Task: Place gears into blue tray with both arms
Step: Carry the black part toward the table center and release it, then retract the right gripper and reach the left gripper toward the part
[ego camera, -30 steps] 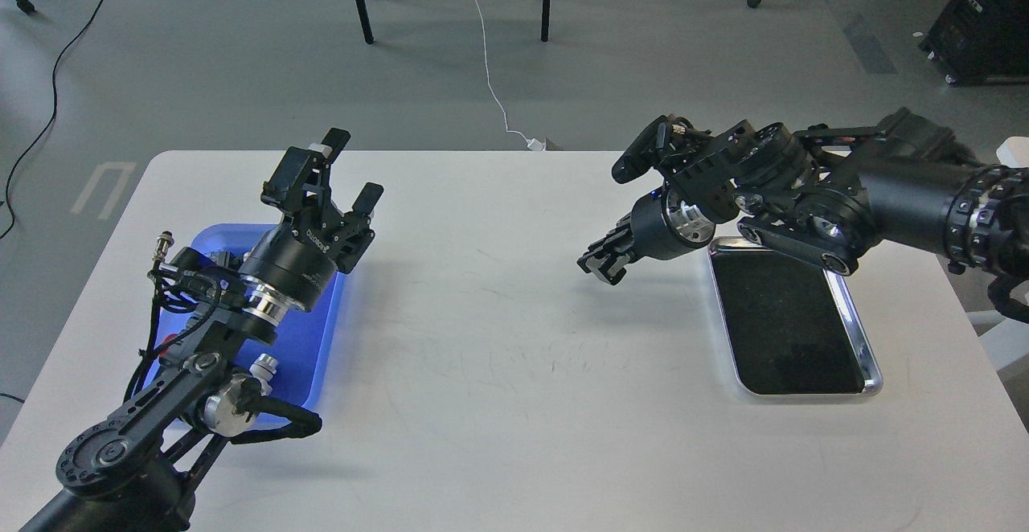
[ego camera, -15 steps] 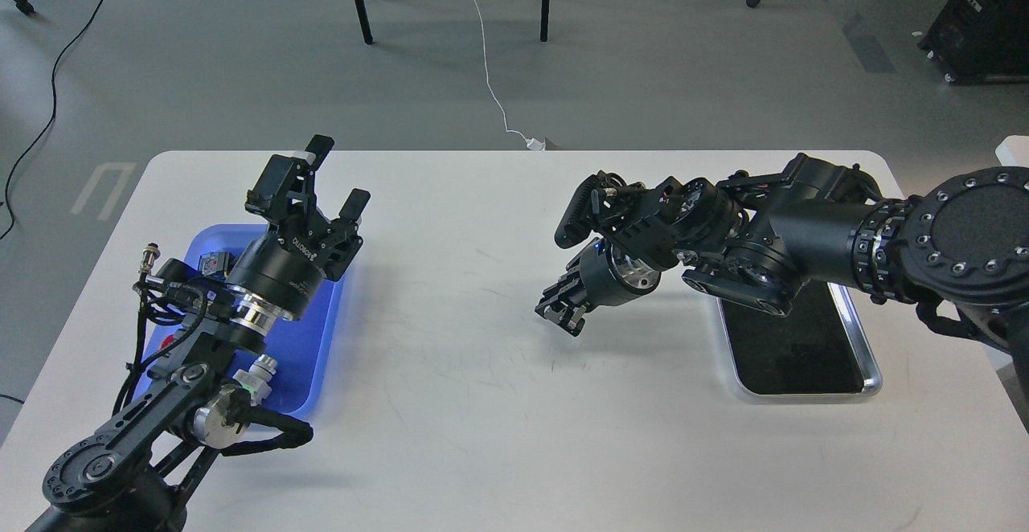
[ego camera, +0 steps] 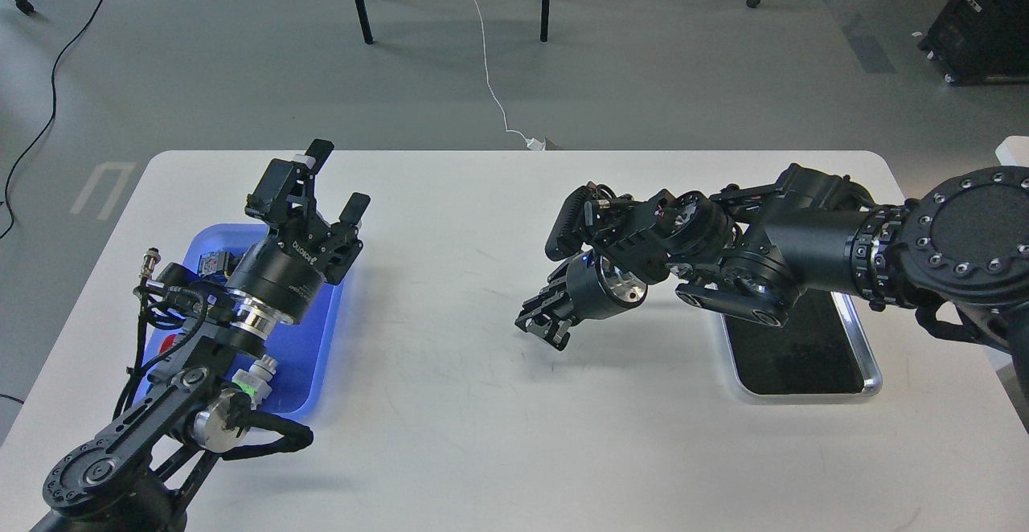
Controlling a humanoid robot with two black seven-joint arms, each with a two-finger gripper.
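Observation:
The blue tray (ego camera: 309, 347) lies at the table's left, largely covered by my left arm. My left gripper (ego camera: 336, 180) hovers above the tray's far right corner, pointing up and away, open with nothing between its fingers. My right gripper (ego camera: 540, 325) hangs low over the middle of the table, pointing down and left, well apart from the blue tray. Its fingers are dark and close together, and I cannot make out a gap or anything held. No gears show anywhere in the head view.
A silver tray (ego camera: 873, 371) with a dark inside lies at the right, under my right forearm. In the blue tray, a small red-capped part (ego camera: 169, 345) peeks out beside my left arm. The white table (ego camera: 450, 419) runs on past the picture's bottom edge.
My right arm has swung left and down, from the silver tray's far left corner toward the table's middle. My left gripper drew back slightly to the left and stayed open.

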